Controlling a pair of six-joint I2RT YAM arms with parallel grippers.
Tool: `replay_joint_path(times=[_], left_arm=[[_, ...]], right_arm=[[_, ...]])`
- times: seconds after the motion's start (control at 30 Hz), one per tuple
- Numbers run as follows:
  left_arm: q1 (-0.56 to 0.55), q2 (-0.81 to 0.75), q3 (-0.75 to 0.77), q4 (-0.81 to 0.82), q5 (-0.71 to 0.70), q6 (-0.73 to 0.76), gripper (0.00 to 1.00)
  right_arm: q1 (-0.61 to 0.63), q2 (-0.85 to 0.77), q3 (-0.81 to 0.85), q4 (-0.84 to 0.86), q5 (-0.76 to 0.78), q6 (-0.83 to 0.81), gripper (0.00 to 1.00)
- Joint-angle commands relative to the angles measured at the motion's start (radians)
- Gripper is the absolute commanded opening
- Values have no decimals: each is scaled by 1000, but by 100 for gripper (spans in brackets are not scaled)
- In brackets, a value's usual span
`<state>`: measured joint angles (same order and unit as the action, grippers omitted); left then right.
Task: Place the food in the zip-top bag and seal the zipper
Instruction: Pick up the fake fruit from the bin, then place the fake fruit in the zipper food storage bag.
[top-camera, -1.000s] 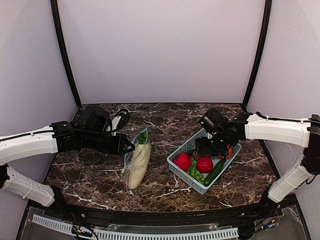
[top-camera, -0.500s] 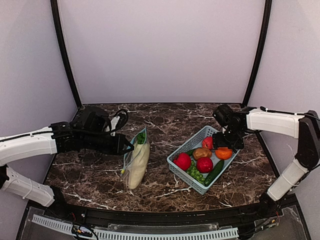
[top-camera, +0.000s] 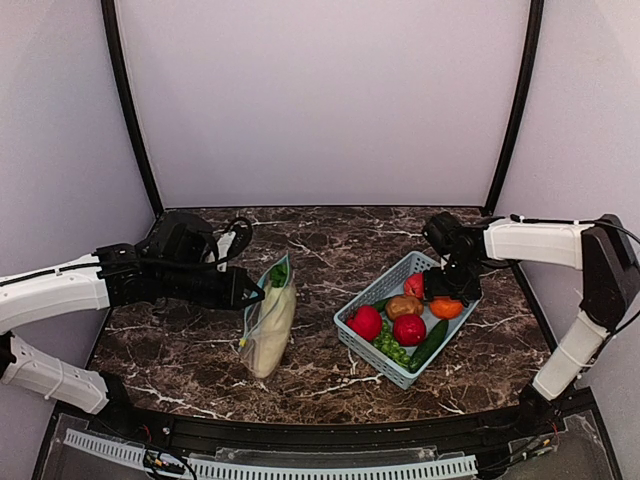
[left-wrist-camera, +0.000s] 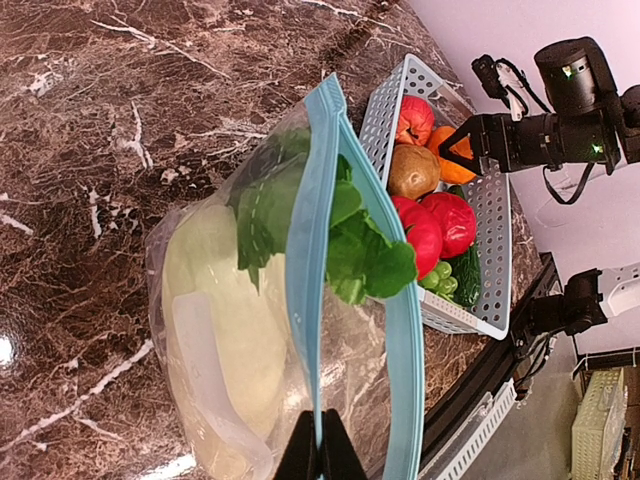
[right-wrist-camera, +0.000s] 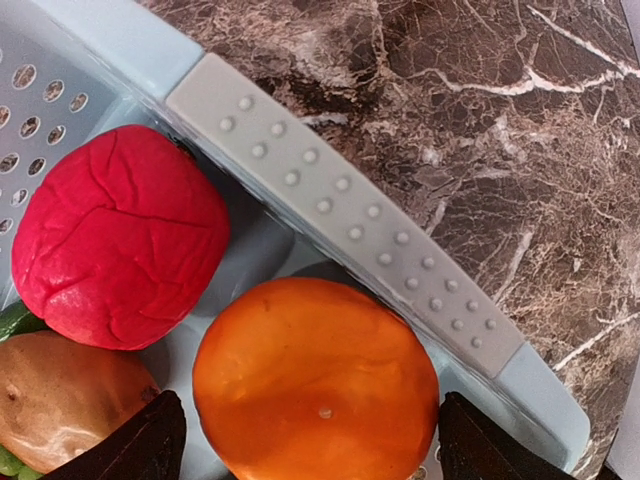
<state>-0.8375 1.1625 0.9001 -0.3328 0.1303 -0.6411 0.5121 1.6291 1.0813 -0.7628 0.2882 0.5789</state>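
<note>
The clear zip-top bag (top-camera: 268, 325) stands on the marble with a cream-white squash (left-wrist-camera: 220, 300) inside and a green leafy piece (left-wrist-camera: 360, 250) at its mouth. My left gripper (left-wrist-camera: 320, 455) is shut on one side of the light blue zipper (left-wrist-camera: 310, 250), and the mouth gapes open. In the top view that gripper (top-camera: 255, 293) sits at the bag's left upper edge. My right gripper (right-wrist-camera: 315, 445) is open, low in the basket. Its fingertips (right-wrist-camera: 160, 440) stand on either side of an orange (right-wrist-camera: 315, 380). A red round piece (right-wrist-camera: 115, 235) lies beside the orange.
The light blue lattice basket (top-camera: 380, 290) stands right of centre and also holds two red pieces (top-camera: 365, 322), a brown piece (top-camera: 403, 306), green grapes (top-camera: 392, 346) and a cucumber (top-camera: 430, 343). The basket's rim (right-wrist-camera: 350, 220) runs just behind the orange.
My right gripper swung from the basket's middle to its back right corner and came down over the orange. The left arm and bag barely shifted.
</note>
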Motion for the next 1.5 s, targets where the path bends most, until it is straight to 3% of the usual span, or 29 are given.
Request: replay_joint_path(times=[0.0,0.2,0.43,0.77,0.97,1.2,1.47], left_arm=[[6,-18,-8,-19,-6,-6,1],[7,-22,-7,-20,-6,-11,1],[5,-21,-6,-25,-8,-15,1],[6,0,1,-19,-6,-14,1],[7,22,1,29,23,-23,1],[4,91,27,128,136,-39,1],[2,153,32,183,205,-39,1]], right_arm=[[-8,31,-13,30,-3,2,86],[-7,43,-23,31,29,7,88],[-7,11,-30,48,24,10,75],[-7,-187,-57,71,11,-9,68],[6,-363,-49,76,-107,-2,64],[176,-504,-56,245,-272,95,63],[429,-378,3,534,-283,184,62]])
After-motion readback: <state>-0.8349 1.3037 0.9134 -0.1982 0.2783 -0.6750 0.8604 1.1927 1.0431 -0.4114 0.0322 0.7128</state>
